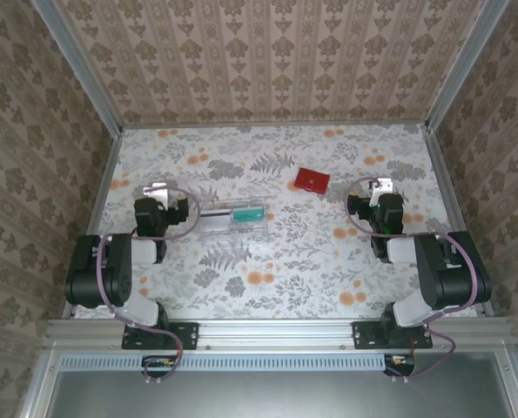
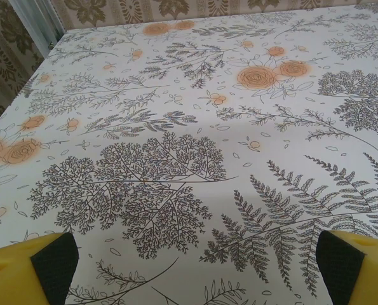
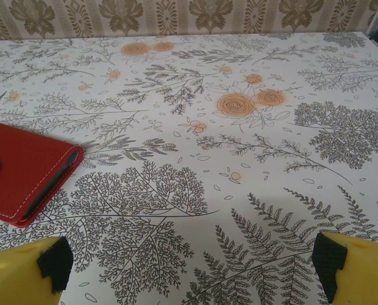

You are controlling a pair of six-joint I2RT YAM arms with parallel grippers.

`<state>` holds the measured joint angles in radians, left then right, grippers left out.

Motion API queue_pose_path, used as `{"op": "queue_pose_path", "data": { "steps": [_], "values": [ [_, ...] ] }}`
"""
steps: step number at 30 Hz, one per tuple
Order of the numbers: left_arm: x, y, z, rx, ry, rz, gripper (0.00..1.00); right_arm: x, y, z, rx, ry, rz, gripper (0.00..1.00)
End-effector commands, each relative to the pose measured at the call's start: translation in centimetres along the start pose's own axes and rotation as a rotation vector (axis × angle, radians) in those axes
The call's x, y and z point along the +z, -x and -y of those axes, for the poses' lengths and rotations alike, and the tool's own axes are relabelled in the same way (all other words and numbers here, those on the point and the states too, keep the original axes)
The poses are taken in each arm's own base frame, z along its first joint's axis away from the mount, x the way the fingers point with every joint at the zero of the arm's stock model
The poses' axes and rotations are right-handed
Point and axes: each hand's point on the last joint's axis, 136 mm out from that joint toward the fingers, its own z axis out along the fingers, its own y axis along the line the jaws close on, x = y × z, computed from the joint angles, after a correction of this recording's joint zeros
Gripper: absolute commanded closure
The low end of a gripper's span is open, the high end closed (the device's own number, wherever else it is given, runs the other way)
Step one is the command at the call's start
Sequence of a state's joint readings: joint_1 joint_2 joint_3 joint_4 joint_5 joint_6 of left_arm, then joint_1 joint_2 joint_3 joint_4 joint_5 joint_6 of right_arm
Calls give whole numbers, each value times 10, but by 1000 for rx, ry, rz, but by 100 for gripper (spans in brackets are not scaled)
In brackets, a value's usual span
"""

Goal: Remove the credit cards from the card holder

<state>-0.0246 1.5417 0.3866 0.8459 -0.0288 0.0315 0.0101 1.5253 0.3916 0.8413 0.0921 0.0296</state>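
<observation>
Card holder (image 3: 23, 168) folded shut on the floral tablecloth (image 3: 239, 159)
It lies left of the right gripper (image 3: 192, 264) and its spread fingers; left gripper (image 2: 195, 264) equally spread; patterned wallpaper walls (image 1: 267, 61) around

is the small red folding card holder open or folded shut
Folded shut: the card holder lies flat, stitched red cover facing up.

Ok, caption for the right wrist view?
Open right pincer over the floral table, folded red card holder lying at left.
</observation>
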Motion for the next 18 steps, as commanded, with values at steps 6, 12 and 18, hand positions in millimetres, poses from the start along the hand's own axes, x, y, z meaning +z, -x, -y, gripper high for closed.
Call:
{"op": "queue_pose_path", "data": {
  "steps": [6,12,18],
  "values": [
    [2,12,1,19,-14,28,0,2,9,-4,13,21,20,0],
    [2,12,0,19,-15,28,0,2,9,-4,14,21,21,0],
    [2,13,0,16,-17,29,0,2,10,-4,14,21,21,0]
  ]
}}
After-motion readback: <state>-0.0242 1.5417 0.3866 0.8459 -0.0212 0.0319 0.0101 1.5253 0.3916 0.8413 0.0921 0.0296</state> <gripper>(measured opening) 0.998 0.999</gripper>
